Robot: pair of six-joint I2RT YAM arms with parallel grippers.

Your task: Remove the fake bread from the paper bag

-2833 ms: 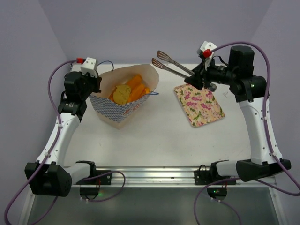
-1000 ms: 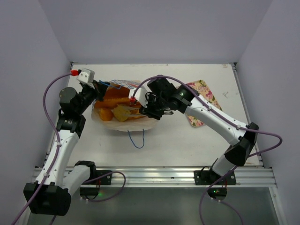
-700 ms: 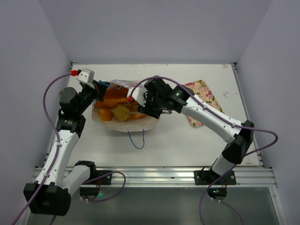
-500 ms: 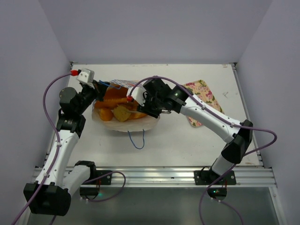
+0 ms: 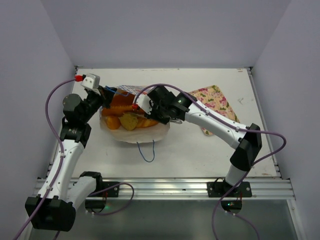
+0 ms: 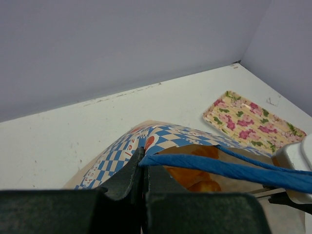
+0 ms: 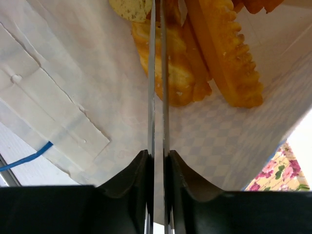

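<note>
The paper bag [image 5: 136, 134] lies tipped on the table with its mouth held open. Golden-orange fake bread [image 5: 120, 108] and a tan bun [image 5: 129, 120] sit inside. My left gripper [image 5: 103, 95] is shut on the bag's blue cord handle [image 6: 209, 166] at the checkered rim [image 6: 165, 136]. My right gripper [image 5: 159, 113] is shut on metal tongs [image 7: 157, 73] that reach into the bag. The tong arms are almost together against a croissant piece [image 7: 173, 78], beside a long ridged loaf [image 7: 224, 58]. The tong tips are hidden.
The pink floral tray [image 5: 214, 99] lies right of the bag, partly under my right arm, and also shows in the left wrist view [image 6: 253, 122]. The bag's second blue handle [image 5: 146, 150] trails on the table in front of the bag.
My right arm came from above the tray to the bag and has pushed the tongs further left into it. The bag went from upright to tipped. The left gripper has held the handle throughout.
</note>
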